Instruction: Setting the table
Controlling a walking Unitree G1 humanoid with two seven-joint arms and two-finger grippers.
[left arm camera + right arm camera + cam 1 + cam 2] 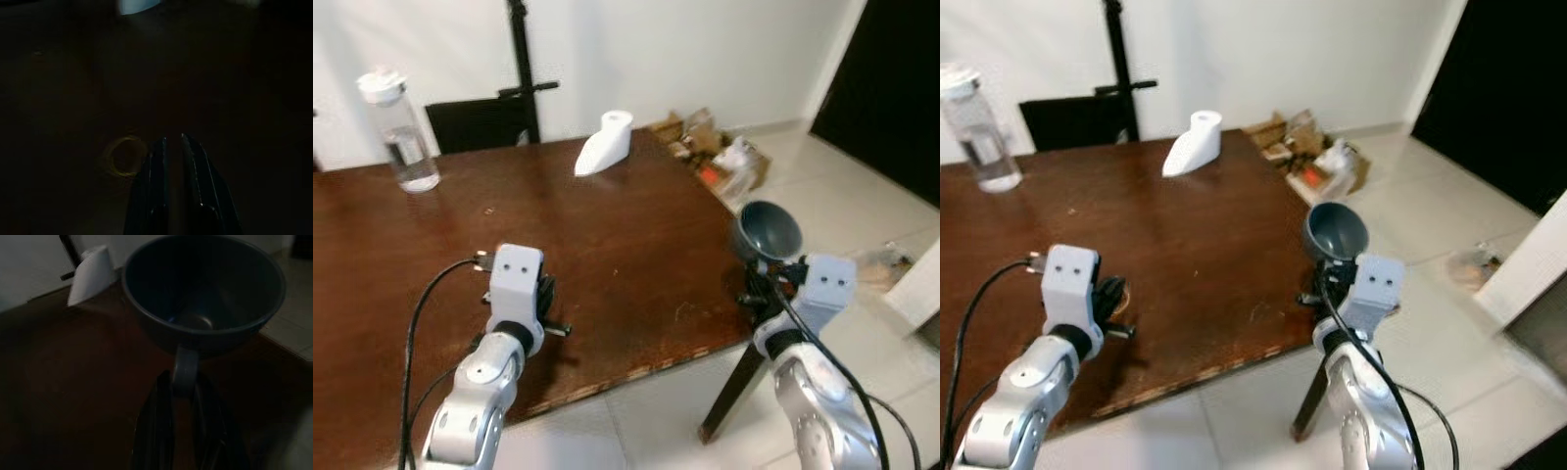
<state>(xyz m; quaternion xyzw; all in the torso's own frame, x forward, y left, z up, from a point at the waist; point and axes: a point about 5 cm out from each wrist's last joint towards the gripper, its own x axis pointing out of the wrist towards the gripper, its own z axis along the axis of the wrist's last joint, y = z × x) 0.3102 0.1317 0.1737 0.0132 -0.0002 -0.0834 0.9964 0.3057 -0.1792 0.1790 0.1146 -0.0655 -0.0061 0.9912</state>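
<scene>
A dark wooden table [607, 245] stretches ahead of the robot, and it looks barely set so far. The right gripper [184, 382] has its two black fingers closed on the handle of a dark grey cup [769, 230], holding it in the air at the table's right edge, not yet set down. That suggests the task is at an early stage, with the cup still to be placed. The left gripper [172, 147] hovers low over the near part of the tabletop, fingers nearly together with a thin gap and nothing between them. At the far side stand a clear water bottle [398, 130] and a white wedge-shaped object [604, 143], well apart. Clutter [715, 152] lies on the tiled floor beyond the table corner.
</scene>
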